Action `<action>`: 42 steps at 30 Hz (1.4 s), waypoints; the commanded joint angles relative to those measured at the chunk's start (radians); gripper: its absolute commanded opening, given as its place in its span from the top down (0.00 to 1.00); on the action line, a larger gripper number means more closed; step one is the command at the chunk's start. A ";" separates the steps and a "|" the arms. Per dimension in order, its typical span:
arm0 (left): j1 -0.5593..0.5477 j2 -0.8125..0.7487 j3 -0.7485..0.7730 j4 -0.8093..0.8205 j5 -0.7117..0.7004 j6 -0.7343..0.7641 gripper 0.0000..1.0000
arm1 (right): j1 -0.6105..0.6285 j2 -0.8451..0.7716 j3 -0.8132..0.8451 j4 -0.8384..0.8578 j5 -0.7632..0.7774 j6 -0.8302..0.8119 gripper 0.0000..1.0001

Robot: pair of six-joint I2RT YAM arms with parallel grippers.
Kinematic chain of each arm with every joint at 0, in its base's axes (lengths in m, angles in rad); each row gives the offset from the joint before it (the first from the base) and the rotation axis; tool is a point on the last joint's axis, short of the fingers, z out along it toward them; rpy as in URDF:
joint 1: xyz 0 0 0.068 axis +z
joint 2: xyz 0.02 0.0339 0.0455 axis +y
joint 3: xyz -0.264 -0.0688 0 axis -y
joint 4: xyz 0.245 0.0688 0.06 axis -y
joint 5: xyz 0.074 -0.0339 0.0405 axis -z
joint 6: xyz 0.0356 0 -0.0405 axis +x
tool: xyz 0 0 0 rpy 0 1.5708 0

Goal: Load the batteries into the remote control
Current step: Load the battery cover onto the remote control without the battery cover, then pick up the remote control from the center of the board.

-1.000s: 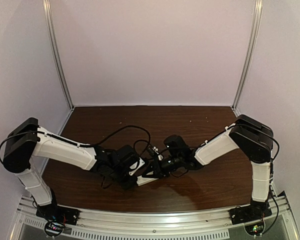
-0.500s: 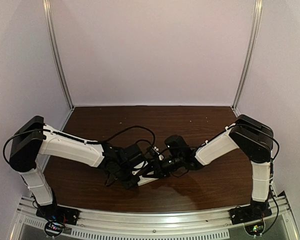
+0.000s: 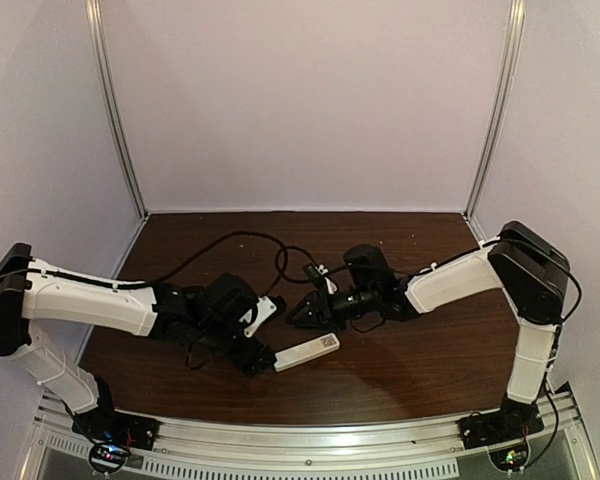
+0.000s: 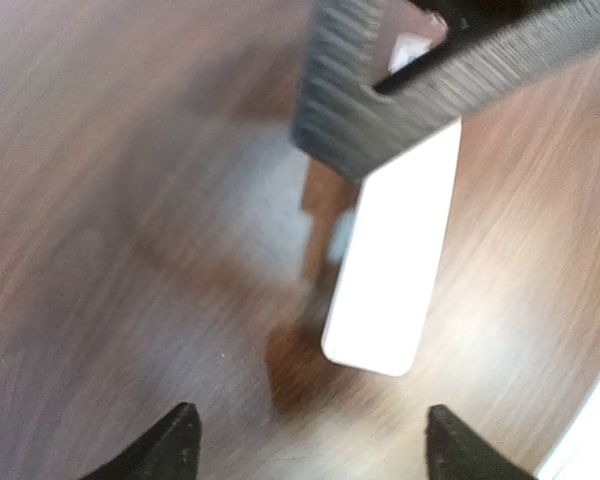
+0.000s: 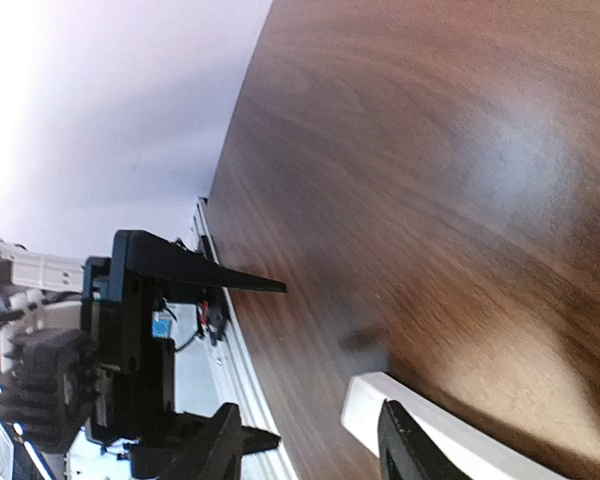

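Note:
The remote control [image 3: 308,353] is a slim white bar lying flat on the dark wooden table, held by neither gripper. My left gripper [image 3: 263,352] stands open just off its left end. In the left wrist view the remote control [image 4: 392,265] lies ahead between the wide-apart fingertips of the left gripper [image 4: 315,455]. My right gripper [image 3: 302,317] hovers open a little above and behind the remote. In the right wrist view the right gripper [image 5: 310,440] has nothing between its fingers, and the remote's end [image 5: 365,400] shows beside one finger. The batteries are out of view.
Black cables [image 3: 265,250] loop over the table behind the grippers. A metal rail [image 3: 310,440] runs along the near edge. Pale walls with metal posts [image 3: 115,110] close in the back and sides. The right gripper's ribbed finger [image 4: 380,90] hangs over the remote in the left wrist view.
Both grippers have opened and let go of the remote, which now lies on the table. The left arm has lifted a little, and the right arm has pulled up and away.

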 commanded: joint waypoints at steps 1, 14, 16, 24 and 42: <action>0.032 -0.103 -0.027 0.111 0.045 0.038 0.04 | -0.022 -0.109 0.068 -0.051 0.038 -0.067 0.45; 0.040 0.139 0.261 0.005 0.236 0.240 0.03 | -0.261 -0.489 -0.054 -0.255 0.282 -0.255 0.00; 0.039 0.198 0.316 -0.022 0.252 0.265 0.06 | -0.331 -0.544 -0.079 -0.281 0.302 -0.235 0.00; 0.039 0.417 0.511 -0.116 0.251 0.316 0.26 | -0.501 -0.721 -0.223 -0.189 0.166 -0.223 0.00; 0.029 0.573 0.638 -0.213 0.229 0.313 0.71 | -0.500 -0.898 -0.363 -0.323 0.181 -0.352 0.12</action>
